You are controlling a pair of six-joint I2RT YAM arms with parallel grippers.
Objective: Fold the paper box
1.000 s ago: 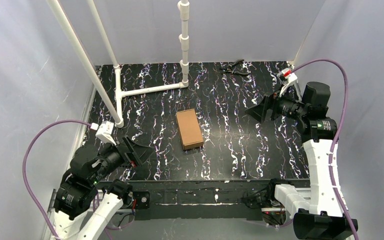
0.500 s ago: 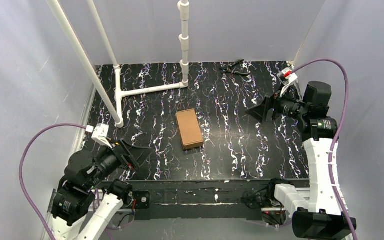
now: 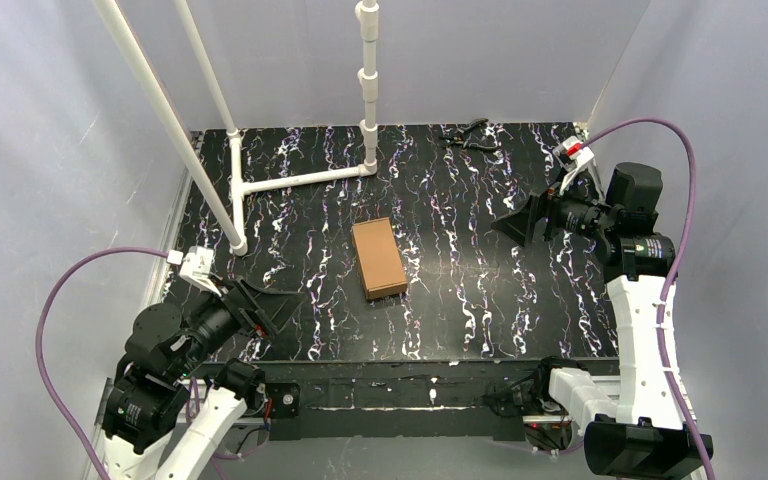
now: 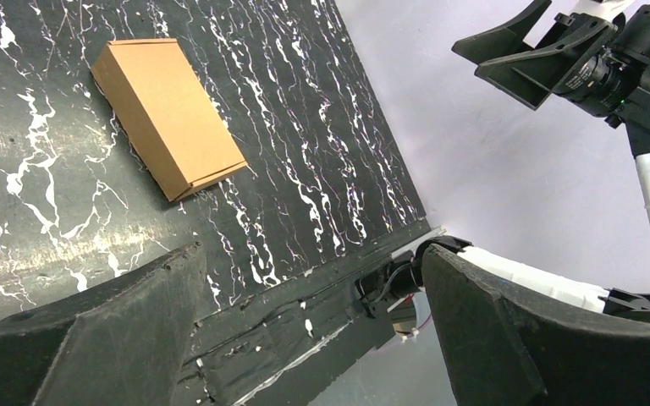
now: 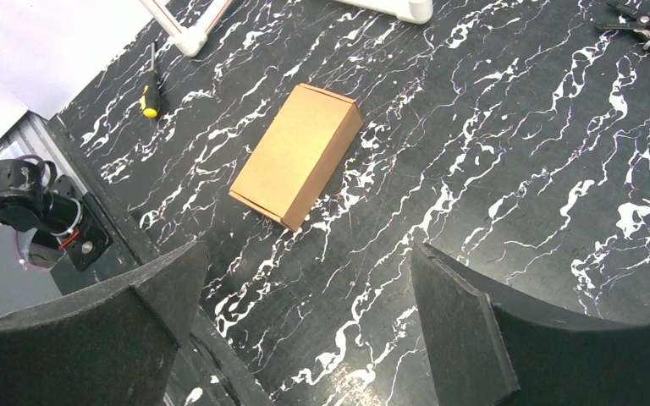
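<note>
**Left arm raised a little, box lying closed at mid-table**

Since a second ago the left arm has risen a little. The right arm has shifted only slightly and the box has not moved.

The black table top with white marbled streaks (image 3: 480, 300) fills the middle of the overhead view. A white plastic pipe frame (image 3: 300, 180) stands on its far-left part.

The left gripper (image 3: 288, 312) hangs over the near-left edge with its black wedge-shaped jaws spread wide and nothing between them. The right gripper (image 3: 512, 220) hovers above the right side of the table. Its jaws are equally wide apart and grip nothing.

The plain brown cardboard paper box (image 3: 378, 258) lies flat near the table's centre, closed into a small rectangular block. Its long side runs roughly away from the arms, and it sits well apart from both grippers.

A pair of black-handled pliers (image 3: 470, 135) rests by the far edge. In the right wrist view a small screwdriver with a yellow and black handle (image 5: 148, 97) lies near a foot of the pipe frame.
</note>
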